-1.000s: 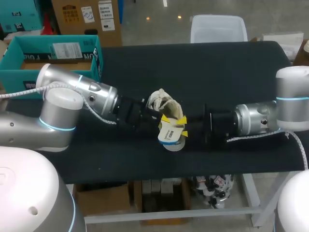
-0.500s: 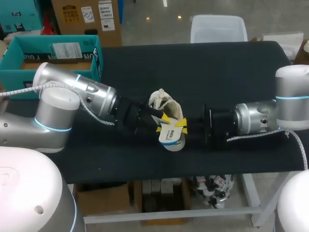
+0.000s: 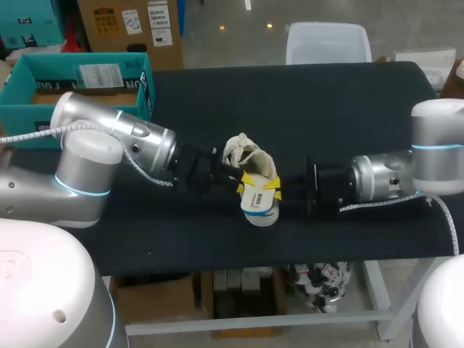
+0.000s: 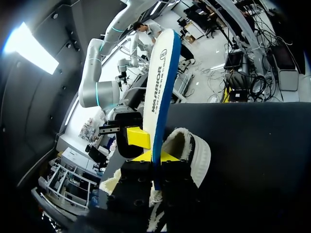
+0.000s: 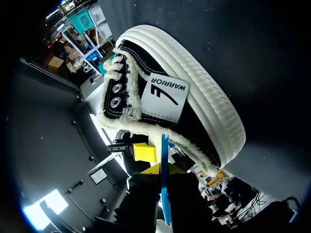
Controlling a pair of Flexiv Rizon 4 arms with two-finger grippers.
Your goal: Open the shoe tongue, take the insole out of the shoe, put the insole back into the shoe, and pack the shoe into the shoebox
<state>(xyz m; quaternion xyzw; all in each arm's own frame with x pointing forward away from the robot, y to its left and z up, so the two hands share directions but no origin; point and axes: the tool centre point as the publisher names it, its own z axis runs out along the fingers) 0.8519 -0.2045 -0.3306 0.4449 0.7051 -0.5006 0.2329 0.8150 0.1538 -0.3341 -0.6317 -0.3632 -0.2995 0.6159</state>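
A black canvas shoe (image 3: 250,158) with a white sole stands upright mid-table, between my two grippers. The white insole (image 3: 259,203) with a blue rim sticks out of its opening toward the table's front edge. From the left, my left gripper (image 3: 248,181) is shut on the insole; from the right, my right gripper (image 3: 272,187) is shut on it too. In the left wrist view the insole (image 4: 163,82) rises edge-on from my left gripper (image 4: 155,158), beside the shoe's collar (image 4: 189,148). In the right wrist view the insole's blue edge (image 5: 164,150) runs between my right gripper (image 5: 164,170), with the shoe (image 5: 184,102) ahead.
The open teal shoebox (image 3: 80,87) stands at the table's back left corner, behind my left arm. The black table top (image 3: 326,109) stretches behind and to the right of the shoe.
Half a second ago the left gripper's fingers stood apart by the insole; now they are closed on it again. The right gripper has closed. The insole has shifted slightly.
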